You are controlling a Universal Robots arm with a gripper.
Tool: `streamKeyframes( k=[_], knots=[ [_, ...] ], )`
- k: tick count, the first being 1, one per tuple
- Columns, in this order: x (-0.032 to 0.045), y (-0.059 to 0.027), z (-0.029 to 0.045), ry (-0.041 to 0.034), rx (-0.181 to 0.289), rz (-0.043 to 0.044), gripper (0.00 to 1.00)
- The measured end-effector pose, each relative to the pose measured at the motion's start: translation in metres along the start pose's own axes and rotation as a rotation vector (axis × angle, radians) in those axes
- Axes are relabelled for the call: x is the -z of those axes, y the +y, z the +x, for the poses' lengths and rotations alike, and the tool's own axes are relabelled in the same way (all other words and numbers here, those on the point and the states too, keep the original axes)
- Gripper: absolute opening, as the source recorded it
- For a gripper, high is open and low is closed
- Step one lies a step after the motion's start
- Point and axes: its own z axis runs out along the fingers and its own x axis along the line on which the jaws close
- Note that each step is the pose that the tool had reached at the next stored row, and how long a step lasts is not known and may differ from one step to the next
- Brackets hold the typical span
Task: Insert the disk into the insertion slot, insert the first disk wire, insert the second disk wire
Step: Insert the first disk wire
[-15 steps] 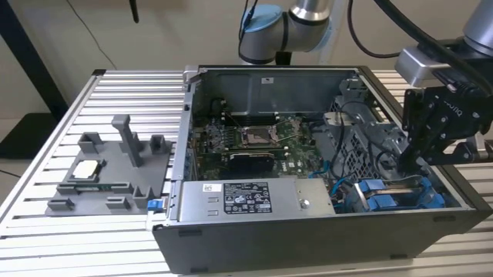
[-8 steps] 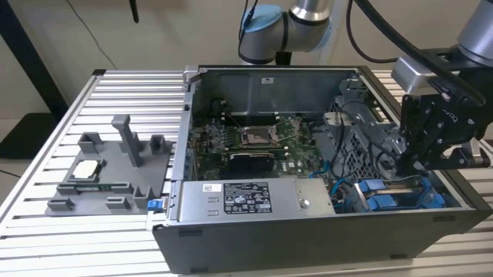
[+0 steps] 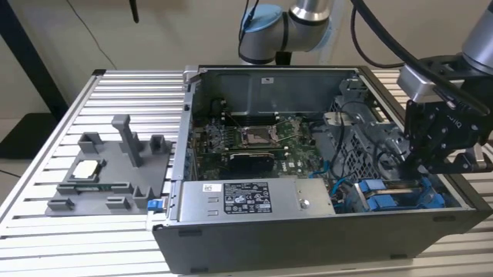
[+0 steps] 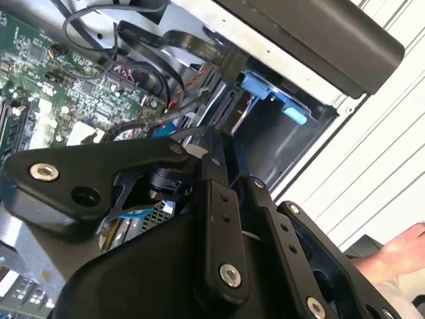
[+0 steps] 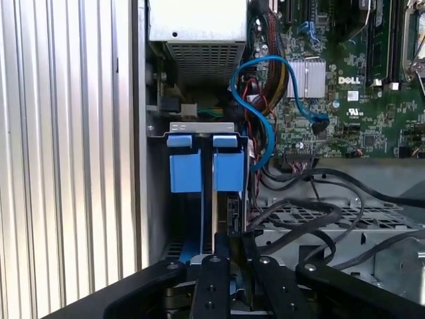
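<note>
Blue-framed disk [image 5: 232, 209] is sitting in the insertion slot [image 5: 202, 127] inside the computer case [image 3: 308, 242]; gripper [image 5: 232, 251] jaws are clamping a disk wire's connector.

My tabletop [image 3: 123, 86] is a deck of pale aluminium slats laid side by side with dark grooves between them. The same slats [image 5: 66, 166] run alongside the case in the first wrist view. Two things rest directly on it. Toward the exterior view's right lies an open computer case [image 3: 308, 245], set on its side with the open face up and a dark outer wall toward that camera. Toward the exterior view's left sits a flat grey fixture plate [image 3: 115, 173] with moulded upright posts, just beside the case. A small blue piece [image 3: 156, 203] sits at the plate's corner next to the case; I cannot tell which of them it belongs to.
</note>
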Motion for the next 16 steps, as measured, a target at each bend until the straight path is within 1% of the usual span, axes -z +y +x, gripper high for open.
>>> streamKeyframes(
  k=[8, 14, 16],
  knots=[
    [-0.0062, -0.0049, 0.0000, -0.0154, 0.000, 0.0075, 0.19],
    [-0.0107, -0.0066, 0.0000, -0.0311, 0.000, 0.0128, 0.19],
    [-0.0117, -0.0071, 0.0000, -0.0322, 0.000, 0.0130, 0.19]
  ],
)
